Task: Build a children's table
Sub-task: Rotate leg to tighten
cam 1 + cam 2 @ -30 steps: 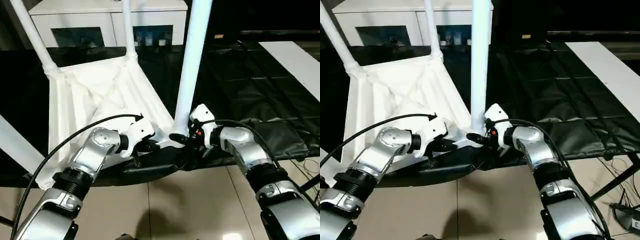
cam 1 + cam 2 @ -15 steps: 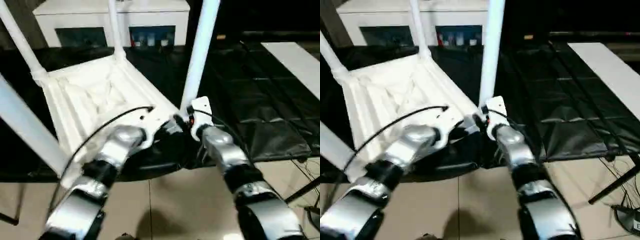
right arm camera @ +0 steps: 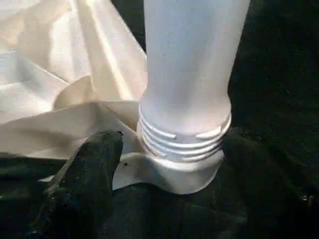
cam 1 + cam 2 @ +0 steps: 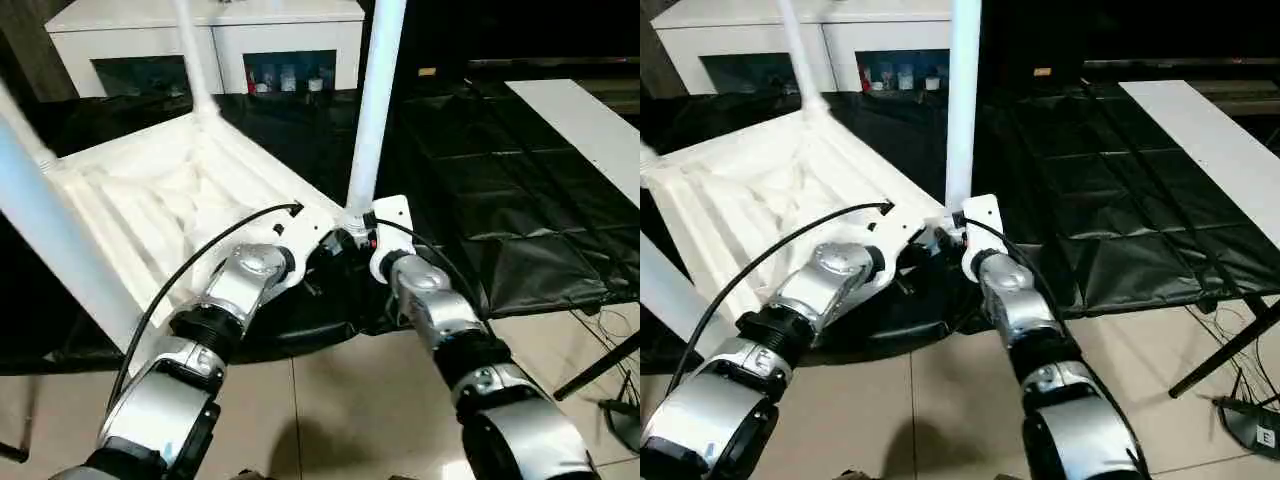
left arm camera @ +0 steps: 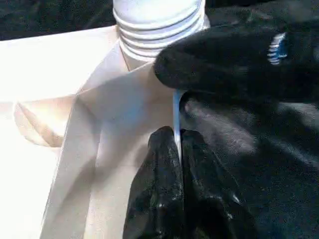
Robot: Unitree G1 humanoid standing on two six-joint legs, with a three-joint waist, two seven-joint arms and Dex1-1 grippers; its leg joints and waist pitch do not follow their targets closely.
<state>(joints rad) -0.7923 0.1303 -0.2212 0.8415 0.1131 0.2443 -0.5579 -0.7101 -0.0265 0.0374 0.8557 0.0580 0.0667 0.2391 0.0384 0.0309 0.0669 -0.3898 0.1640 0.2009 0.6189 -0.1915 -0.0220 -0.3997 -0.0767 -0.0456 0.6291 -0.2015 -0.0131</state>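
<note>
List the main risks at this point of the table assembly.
1. The near leg shows exposed thread rings above its corner socket, so it may not be fully screwed in and could wobble.
2. The left gripper pinches only the thin rim of the table top; it could slip.
3. The top overhangs the black-covered table and could slide off.

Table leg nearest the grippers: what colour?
White, like the tabletop; the leg shows best in the right wrist view.

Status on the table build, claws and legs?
Left claw shut on the top's rim. Right claw at the near leg's base, grip unclear. Leg upright in its corner socket. Nothing in the way.
</note>
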